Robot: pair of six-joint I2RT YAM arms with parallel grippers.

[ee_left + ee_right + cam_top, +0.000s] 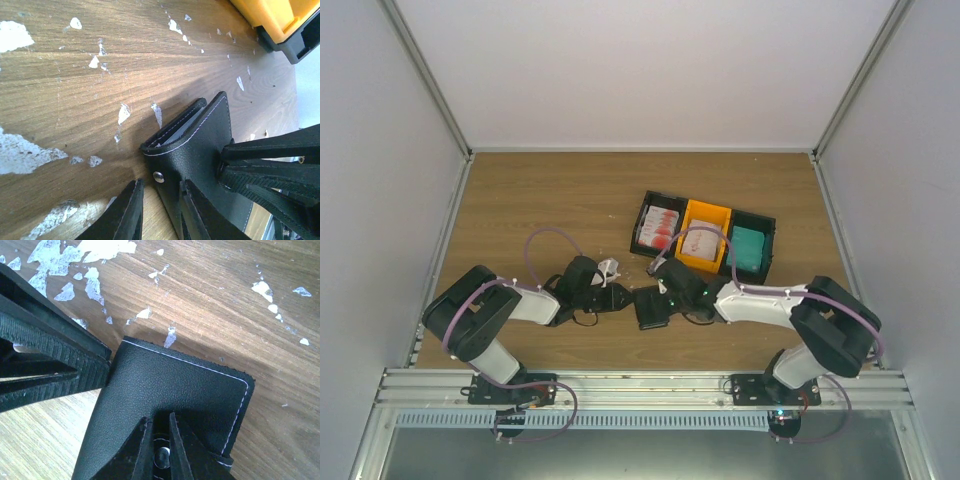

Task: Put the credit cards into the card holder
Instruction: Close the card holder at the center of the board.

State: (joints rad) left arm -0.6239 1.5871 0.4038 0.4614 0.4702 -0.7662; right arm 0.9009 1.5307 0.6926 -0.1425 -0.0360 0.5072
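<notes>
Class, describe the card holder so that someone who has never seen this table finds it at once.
On the wooden table, find the row of three trays right of centre. Just nearer the table's near edge lies the card holder: a flat black wallet with white stitching and a metal snap, unlike the deep open plastic trays.

So the flat black grained card holder [200,150] with white stitching sits on the scuffed brown wood surface [75,90], which is covered in white flecks [122,114]. The left arm's smooth black fingers [125,215] are spread either side of its snap-button edge. The right arm's ribbed black fingers [270,175] are pinched on its right side. Corner of an orange plastic tray [270,15] top right.
</notes>
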